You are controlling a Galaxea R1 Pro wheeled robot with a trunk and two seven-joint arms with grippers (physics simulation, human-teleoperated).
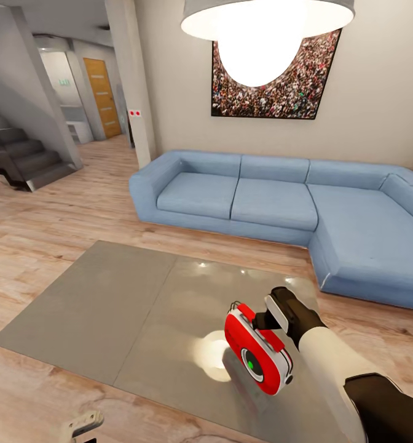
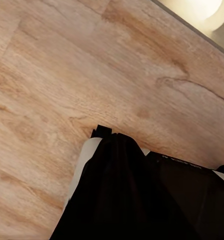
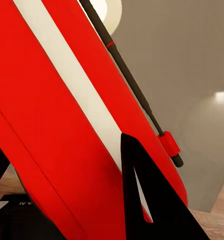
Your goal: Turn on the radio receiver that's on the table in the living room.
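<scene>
Tilting radio receiver (image 1: pixel 259 351), dial facing camera

Glossy table (image 1: pixel 108 307) (grey-brown) — on plank floor (image 1: pixel 59 215).

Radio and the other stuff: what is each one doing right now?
radio receiver: lifted off the table, tilted, green light showing on its dial.
right hand: shut on the radio receiver.
pendant lamp: lit.
table: bare, glossy, reflecting the lamp.
left hand: low beside the table, grip unclear.
</scene>
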